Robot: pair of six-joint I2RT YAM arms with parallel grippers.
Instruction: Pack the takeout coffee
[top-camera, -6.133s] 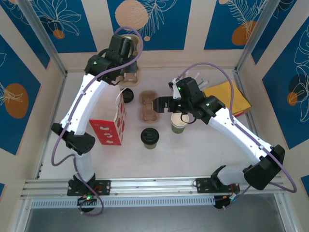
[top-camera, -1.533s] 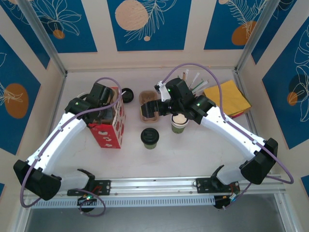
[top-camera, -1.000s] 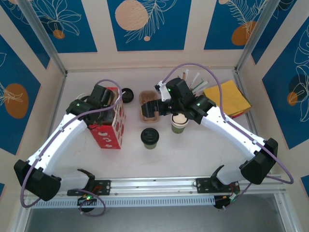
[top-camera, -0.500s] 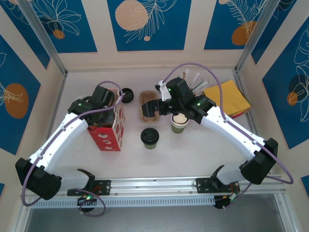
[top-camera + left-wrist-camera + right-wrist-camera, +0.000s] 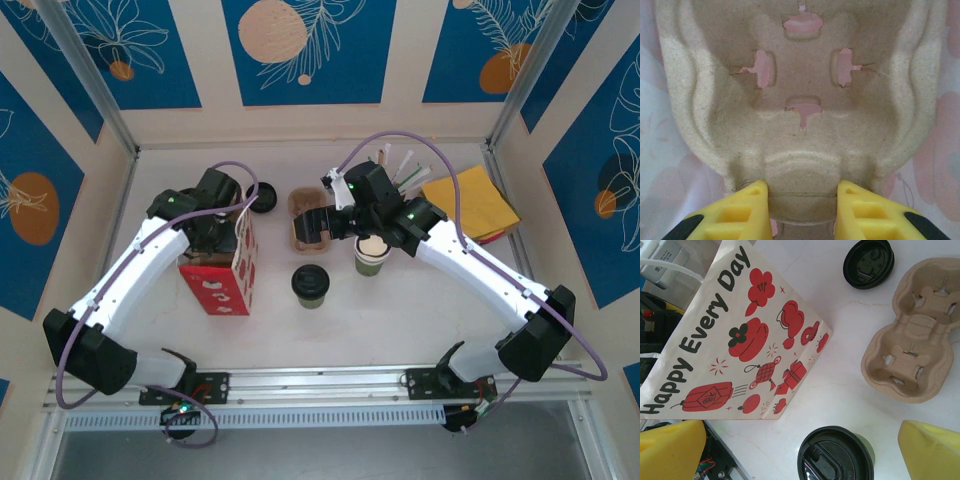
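The coffee (image 5: 311,284) stands upright on the table (image 5: 400,320) with its black lid on. It is outside the bag (image 5: 215,285), just to that bag's right and near the front of a pulp carrier (image 5: 303,220) that lies flat on the table. The left gripper (image 5: 801,200) reaches down at the bag's open top. Its yellow fingers (image 5: 747,210) stand a narrow way apart and pinch the near rim of a second carrier (image 5: 805,125), with pink-tinted patterned paper showing behind that carrier on both sides and through its slots. The right gripper (image 5: 318,226) hovers over the near end of the flat carrier, spread as wide as it goes and holding nothing. Its wrist view looks down on the coffee's lid low between the two fingers, the bag's printed side to the left and the flat carrier to the right. A lidless cup (image 5: 371,256), green outside and white within, stands just right of the coffee and under the right arm's wrist. A loose lid (image 5: 264,198) lies on the table behind the bag, apart from the flat carrier. Yellow napkins (image 5: 472,205) sit at the far right, with straws (image 5: 398,160) beside them near the back wall.
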